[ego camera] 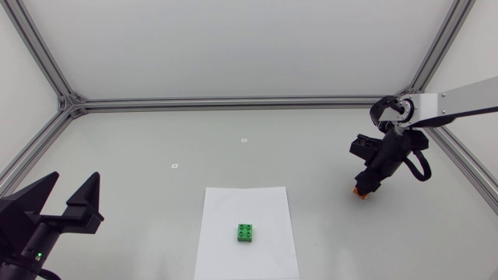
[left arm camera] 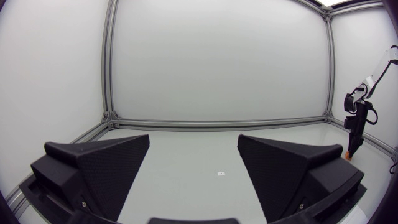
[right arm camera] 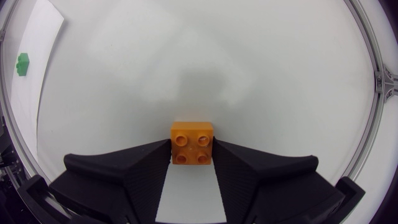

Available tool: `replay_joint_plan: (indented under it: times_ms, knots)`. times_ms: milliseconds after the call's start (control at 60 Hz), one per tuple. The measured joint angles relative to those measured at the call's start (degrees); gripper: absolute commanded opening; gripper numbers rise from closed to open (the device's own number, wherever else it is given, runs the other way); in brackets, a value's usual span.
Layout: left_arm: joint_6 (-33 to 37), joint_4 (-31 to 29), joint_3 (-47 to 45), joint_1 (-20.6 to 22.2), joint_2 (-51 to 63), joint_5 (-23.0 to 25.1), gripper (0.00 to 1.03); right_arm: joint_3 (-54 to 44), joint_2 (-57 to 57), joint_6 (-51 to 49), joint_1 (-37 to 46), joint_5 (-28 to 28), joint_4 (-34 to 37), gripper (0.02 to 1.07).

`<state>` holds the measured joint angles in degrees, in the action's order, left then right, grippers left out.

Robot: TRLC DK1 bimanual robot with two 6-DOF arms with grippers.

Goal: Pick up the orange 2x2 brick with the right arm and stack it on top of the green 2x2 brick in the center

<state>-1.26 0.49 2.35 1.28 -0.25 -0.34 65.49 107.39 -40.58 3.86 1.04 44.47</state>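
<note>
The orange 2x2 brick (right arm camera: 192,143) sits studs up on the table at the right side, between the fingertips of my right gripper (right arm camera: 192,152). Both fingers press against its sides, so the gripper is shut on it. From above, the right gripper (ego camera: 363,187) points down at the table with only a sliver of the orange brick (ego camera: 359,193) showing under it. The green 2x2 brick (ego camera: 246,232) stands on a white paper sheet (ego camera: 233,206) in the centre, well to the left of that gripper. My left gripper (ego camera: 70,198) is open at the near left, holding nothing.
Aluminium frame rails (ego camera: 233,102) run along the table's back and side edges. Two small marks (ego camera: 243,141) lie on the bare surface behind the sheet. The left wrist view shows the right arm (left arm camera: 357,118) far across the table.
</note>
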Motion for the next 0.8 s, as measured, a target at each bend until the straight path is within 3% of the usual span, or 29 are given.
replay_joint_plan:
  times_ms: [167,283,467,800]
  knots:
    - [0.0,0.0,0.0,0.0,0.0,0.0,0.99,0.0,0.0,-0.2,0.0,0.0,0.0,0.20]
    - [0.0,0.0,0.0,0.0,0.0,0.0,0.99,0.0,-0.1,-0.2,0.0,-0.1,0.1,0.19]
    - [0.0,0.0,0.0,0.0,0.0,0.0,0.99,-0.2,-3.9,-0.4,-1.5,-1.3,2.9,0.08]
    - [0.0,0.0,0.0,0.0,0.0,0.0,0.99,-0.5,-14.4,2.6,-16.2,-3.8,8.2,0.08]
